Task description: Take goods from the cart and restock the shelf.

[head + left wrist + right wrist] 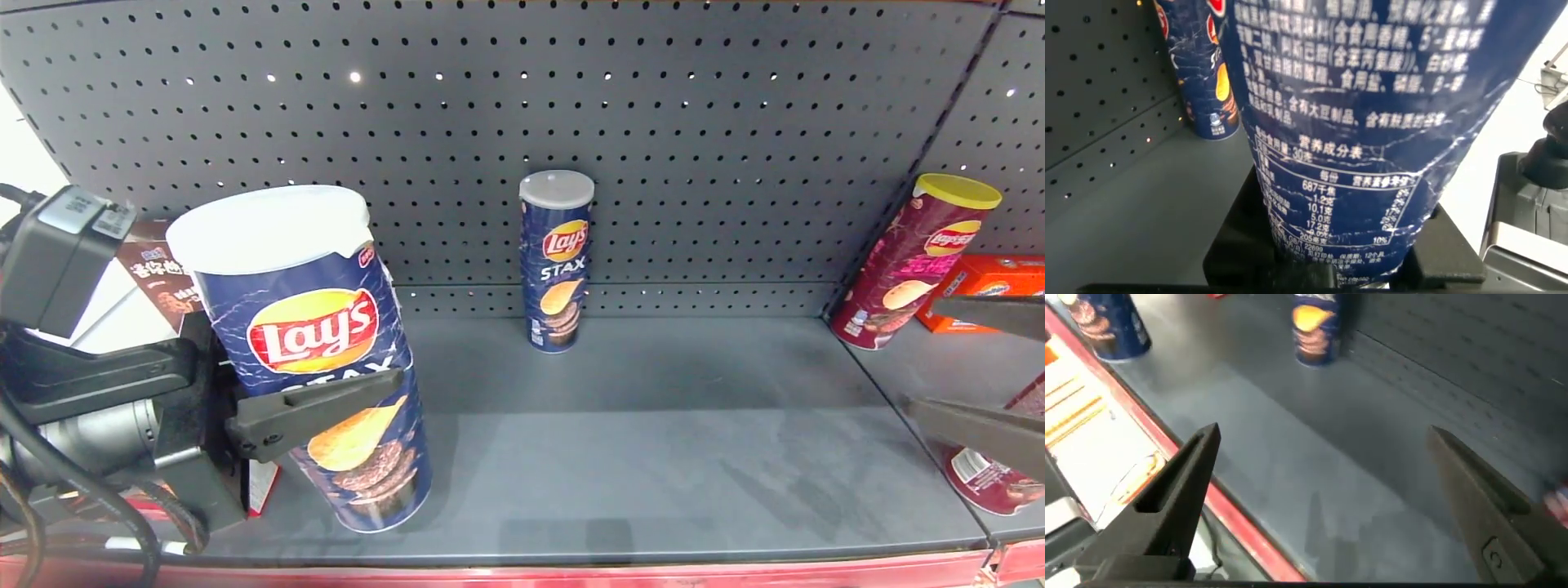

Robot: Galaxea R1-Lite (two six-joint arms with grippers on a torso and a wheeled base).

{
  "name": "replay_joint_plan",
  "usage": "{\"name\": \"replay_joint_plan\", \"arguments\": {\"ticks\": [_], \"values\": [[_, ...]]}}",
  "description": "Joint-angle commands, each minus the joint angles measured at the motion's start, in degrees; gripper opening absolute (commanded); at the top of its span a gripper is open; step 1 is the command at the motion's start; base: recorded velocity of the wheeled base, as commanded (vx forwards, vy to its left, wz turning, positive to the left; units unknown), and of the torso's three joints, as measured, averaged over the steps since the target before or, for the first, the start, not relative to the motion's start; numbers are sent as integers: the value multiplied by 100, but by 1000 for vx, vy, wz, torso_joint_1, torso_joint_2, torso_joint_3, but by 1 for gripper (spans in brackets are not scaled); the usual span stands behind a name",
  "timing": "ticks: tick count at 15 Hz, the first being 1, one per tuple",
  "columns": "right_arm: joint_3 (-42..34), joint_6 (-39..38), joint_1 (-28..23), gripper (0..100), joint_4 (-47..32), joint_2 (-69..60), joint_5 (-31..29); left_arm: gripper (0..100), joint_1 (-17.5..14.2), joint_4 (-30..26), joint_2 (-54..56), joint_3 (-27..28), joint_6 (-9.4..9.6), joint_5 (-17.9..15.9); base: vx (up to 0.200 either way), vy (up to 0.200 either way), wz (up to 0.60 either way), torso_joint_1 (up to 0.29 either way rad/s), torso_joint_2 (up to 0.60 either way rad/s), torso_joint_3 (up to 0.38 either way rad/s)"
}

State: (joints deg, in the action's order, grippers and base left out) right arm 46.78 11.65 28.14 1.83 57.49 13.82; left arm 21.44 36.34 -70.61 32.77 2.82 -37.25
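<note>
While the shelf (653,457) is being restocked, a blue chip can (310,351) is being gripped by the left gripper (343,396), whose jaws are being pressed against its lower half from either side. With the upright can (557,261) at the pegboard (694,147) taken as the mark, the blue chip can is being held well apart from it, nearer the shelf's front edge and to the robot's left. Its long axis is being carried close to vertical but tilted, with the white lid leaning away from the upright can and the base pointing down. Whether the base is touching the shelf cannot be told.

The coming move is judged to turn on that tilt: the can is to be righted before being released. The left arm, being loaded, is the nearer one. The right gripper (980,371) is being held forward and right of the upright can, jaws spread wide around nothing.

The gripped can's printed back (1355,122) is being shown by the left wrist view, a face hidden from the head view. Bare shelf between the wide fingers (1176,482) is being shown by the right wrist view. A leaning maroon can (914,261), right of the upright can, is being shown by the head view.
</note>
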Motion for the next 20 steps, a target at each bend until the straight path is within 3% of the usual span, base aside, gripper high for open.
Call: {"name": "replay_joint_plan", "arguments": {"ticks": [1,7,10,12,16,19,20], "values": [[288,4,298,100,257,913,-73,0,0,5,12,1,0,-1,0,0,0,0,0,0],[1053,-14,386,100,397,2056,-126,0,18,13,-50,89,0,-10,0,0,0,0,0,0],[1405,-128,69,100,1188,2882,217,0,0,5,-50,107,0,-1,0,0,0,0,0,0],[1598,-146,-133,100,2181,3523,894,0,-9,-4,-50,107,0,-1,0,0,0,0,0,0],[2442,-93,-282,100,2674,4455,2397,0,-17,-4,-58,133,-9,8,0,0,0,0,0,0],[2740,-67,-370,100,3324,5079,2977,0,-17,-4,-181,327,-18,8,0,0,0,0,0,0],[2855,-67,-353,100,3350,5237,3065,0,-17,5,-243,415,-132,16,0,0,0,0,0,0]]}}
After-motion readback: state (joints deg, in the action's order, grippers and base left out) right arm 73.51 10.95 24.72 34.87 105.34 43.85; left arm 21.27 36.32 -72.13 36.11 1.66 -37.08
